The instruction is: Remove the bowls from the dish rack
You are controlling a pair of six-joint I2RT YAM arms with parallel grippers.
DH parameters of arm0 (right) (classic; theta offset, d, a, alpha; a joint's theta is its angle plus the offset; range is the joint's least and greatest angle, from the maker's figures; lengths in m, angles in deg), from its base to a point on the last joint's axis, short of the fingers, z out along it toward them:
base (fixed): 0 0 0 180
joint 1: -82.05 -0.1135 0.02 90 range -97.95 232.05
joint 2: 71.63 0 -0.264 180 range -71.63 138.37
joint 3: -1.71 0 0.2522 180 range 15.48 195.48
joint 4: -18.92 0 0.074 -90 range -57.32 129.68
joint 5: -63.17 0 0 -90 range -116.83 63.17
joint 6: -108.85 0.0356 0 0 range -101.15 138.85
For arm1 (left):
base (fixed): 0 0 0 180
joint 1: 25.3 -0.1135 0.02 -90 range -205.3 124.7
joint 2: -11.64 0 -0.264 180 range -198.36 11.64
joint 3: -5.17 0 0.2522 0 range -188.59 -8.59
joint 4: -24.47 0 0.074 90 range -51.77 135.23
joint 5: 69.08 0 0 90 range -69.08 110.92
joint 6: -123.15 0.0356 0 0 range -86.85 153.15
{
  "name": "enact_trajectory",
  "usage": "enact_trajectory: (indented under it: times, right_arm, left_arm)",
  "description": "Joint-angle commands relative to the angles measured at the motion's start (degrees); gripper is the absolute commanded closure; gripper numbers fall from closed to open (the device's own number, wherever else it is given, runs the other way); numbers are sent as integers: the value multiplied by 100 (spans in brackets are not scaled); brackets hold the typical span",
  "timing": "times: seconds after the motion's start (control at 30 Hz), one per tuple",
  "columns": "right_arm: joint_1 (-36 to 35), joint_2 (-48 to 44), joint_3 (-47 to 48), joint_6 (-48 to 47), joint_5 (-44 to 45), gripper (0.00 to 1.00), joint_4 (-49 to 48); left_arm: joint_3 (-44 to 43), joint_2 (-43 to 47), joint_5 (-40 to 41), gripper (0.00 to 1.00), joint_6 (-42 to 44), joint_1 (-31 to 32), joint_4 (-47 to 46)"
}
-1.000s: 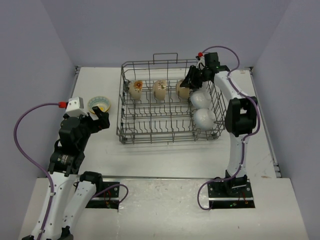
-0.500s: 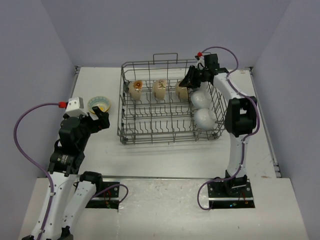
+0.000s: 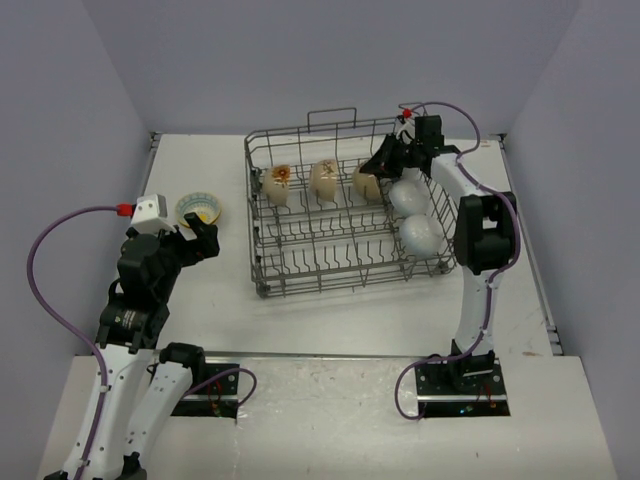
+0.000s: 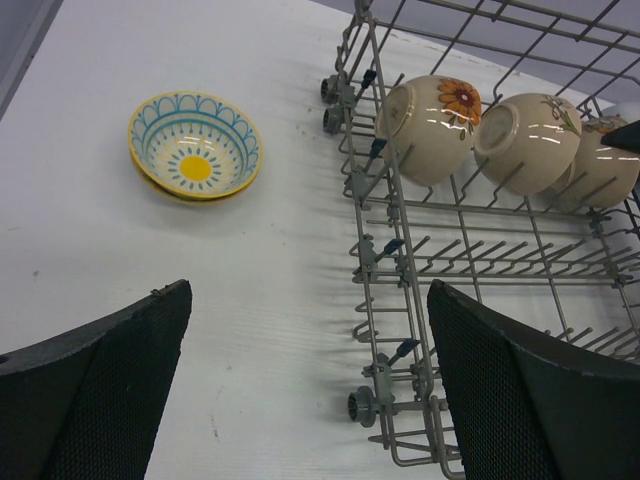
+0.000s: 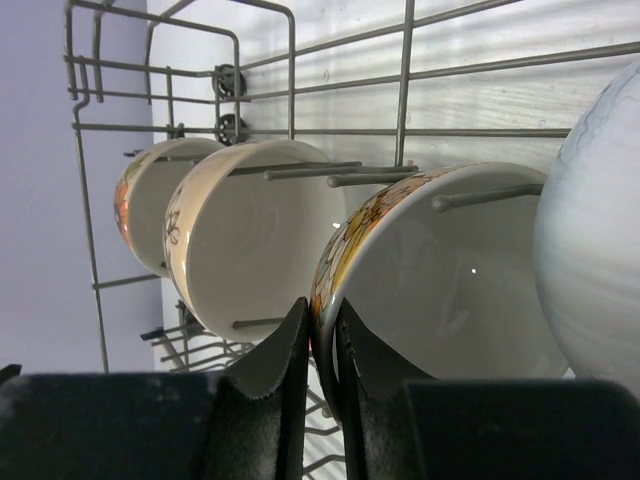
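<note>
Shifted and twisted slightly rightward since a second ago, the large grey wire dish rack is sitting skewed on the white table. The right gripper, which stood wider then, is reaching into the rack's far right corner. Its black fingers are pinching the rim of a cream ceramic bowl with an orange-brown pattern. That bowl is standing on edge in the far row, beside two similar cream bowls. Two plain white bowls are leaning at the rack's right end. The left gripper is hovering wide open left of the rack, holding nothing. A small teal-rimmed bowl with a yellow centre is resting upright on the table, outside the rack.
</note>
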Motion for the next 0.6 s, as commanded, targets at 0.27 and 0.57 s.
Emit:
enact_trajectory:
  times: [0.27,0.57]
  right_arm:
    - [215,-749,-164,761,-1078,100,-719]
    - [223,-1031,-313,1349,-1209,100,-1395]
  left_arm:
    - [19,31,3,0,174,30,-255]
    - [19,39,12,0,174,30,-246]
